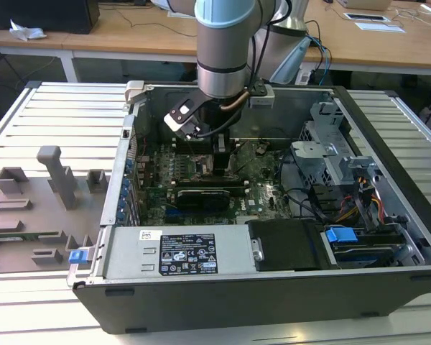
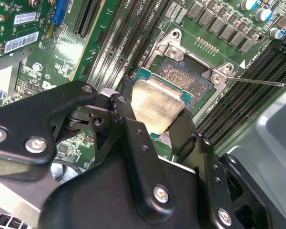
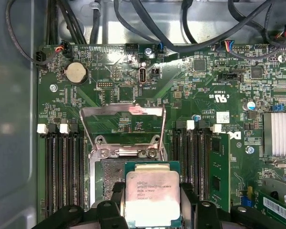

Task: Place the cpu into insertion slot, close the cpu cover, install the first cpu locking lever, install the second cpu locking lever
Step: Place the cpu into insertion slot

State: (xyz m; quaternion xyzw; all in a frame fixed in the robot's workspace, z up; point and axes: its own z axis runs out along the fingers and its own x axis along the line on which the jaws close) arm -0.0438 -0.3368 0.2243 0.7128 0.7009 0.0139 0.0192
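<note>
The cpu (image 3: 151, 195), a square chip with a pale silvery top and green edge, sits between my gripper's (image 3: 152, 202) black fingers (image 3: 117, 191), which are shut on its two opposite sides. In the second wrist view the cpu (image 2: 155, 107) hangs tilted over the near corner of the insertion slot (image 2: 183, 78), whose dark pin field shows beyond it. The cpu cover (image 3: 124, 125), a thin metal frame, stands swung up and open behind the insertion slot (image 3: 107, 176). A thin wire locking lever (image 2: 262, 82) sticks out past the socket. In the exterior view the gripper (image 1: 219, 162) reaches down into the case.
Long black memory slots (image 3: 62, 171) flank the socket on both sides. A black graphics card (image 1: 201, 195) lies across the green motherboard (image 1: 262, 176). The power supply (image 1: 179, 251), drive cage (image 1: 345, 187) and case walls (image 1: 122, 165) hem the arm in. Grey fixtures (image 1: 36, 194) lie outside the case.
</note>
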